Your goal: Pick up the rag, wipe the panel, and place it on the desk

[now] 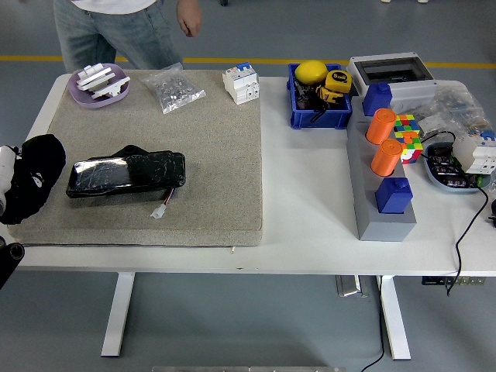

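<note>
Left robot hand (9,180) sat at left edge of tabletop (310,194), clamped on black rag (32,186); rag bunched over mat's left edge. Black glossy panel (125,173) lay flat on grey-beige mat (209,155), just right of rag, apart from it; small white connector (159,211) on wire beside its lower right. Person (124,27) stood at far side, hands off tabletop. Yellow tape measure (338,80) in blue bin (319,118) carried dark label, unreadable. No other writing legible.

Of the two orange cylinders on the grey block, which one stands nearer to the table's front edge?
The orange cylinder just behind the front blue block. The other orange cylinder stands farther back, beside the rear blue block.
</note>
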Action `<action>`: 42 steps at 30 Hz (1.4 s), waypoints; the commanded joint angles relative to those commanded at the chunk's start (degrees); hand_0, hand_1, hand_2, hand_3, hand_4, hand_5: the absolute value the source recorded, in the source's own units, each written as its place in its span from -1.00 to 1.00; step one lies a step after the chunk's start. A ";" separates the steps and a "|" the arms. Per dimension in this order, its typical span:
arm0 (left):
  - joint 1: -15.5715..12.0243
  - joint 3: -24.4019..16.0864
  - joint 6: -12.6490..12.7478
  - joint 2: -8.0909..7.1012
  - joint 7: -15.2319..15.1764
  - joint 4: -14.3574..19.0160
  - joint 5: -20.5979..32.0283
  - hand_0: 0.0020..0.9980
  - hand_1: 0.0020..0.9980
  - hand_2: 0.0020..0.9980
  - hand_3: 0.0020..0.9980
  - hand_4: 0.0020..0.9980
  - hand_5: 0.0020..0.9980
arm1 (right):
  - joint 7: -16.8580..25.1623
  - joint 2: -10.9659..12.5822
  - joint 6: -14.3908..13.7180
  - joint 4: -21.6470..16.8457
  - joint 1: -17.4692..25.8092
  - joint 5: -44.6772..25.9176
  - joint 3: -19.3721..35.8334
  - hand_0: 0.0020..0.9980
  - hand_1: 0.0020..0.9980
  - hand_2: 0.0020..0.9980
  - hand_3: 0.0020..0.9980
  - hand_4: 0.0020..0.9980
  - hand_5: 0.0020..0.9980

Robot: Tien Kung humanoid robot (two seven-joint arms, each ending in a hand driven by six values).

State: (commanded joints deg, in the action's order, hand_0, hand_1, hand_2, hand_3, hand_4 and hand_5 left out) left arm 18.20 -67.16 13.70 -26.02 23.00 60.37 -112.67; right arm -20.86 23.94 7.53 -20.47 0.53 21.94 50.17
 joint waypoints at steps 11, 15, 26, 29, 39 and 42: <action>1.95 2.32 -0.55 -0.38 -3.41 -4.40 1.53 -0.33 -0.18 0.14 0.14 0.13 -1.00 | -0.01 -0.17 0.01 -0.03 -0.13 0.05 0.07 0.79 0.42 0.51 0.55 1.00 1.00; 2.39 2.62 -1.38 -0.56 -3.50 -4.54 1.35 -0.19 0.05 0.18 0.15 0.34 -0.90 | 0.03 -0.19 -0.04 -0.02 -0.21 0.16 0.23 0.79 0.41 0.51 0.55 1.00 1.00; 1.98 1.80 -6.08 -1.15 -2.21 -2.49 0.48 -0.06 0.35 0.31 0.15 0.58 -0.82 | 0.07 -0.18 -0.11 0.12 -0.25 0.18 0.38 0.79 0.40 0.51 0.55 1.00 1.00; 1.80 1.40 -7.08 -1.30 -1.84 -1.74 0.47 0.00 0.42 0.51 0.26 0.87 -0.56 | 0.07 -0.15 -0.12 0.14 -0.23 0.17 0.43 0.79 0.40 0.51 0.55 1.00 1.00; 1.30 -0.32 -9.07 -2.03 -1.15 0.16 1.62 0.03 0.47 0.56 0.45 0.98 -0.37 | 0.05 -0.14 -0.15 0.14 -0.25 0.24 0.50 0.79 0.40 0.51 0.55 1.00 1.00; 1.14 -0.97 -9.26 -2.11 -1.31 0.21 2.79 0.03 0.47 0.56 0.45 0.98 -0.37 | 0.02 -0.11 -0.15 0.13 -0.21 0.25 0.44 0.79 0.40 0.51 0.55 1.00 1.00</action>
State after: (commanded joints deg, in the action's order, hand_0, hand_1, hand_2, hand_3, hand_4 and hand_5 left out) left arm 19.33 -68.13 4.44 -28.13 21.69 60.58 -109.88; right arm -20.84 23.83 7.38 -20.34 0.32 22.20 50.61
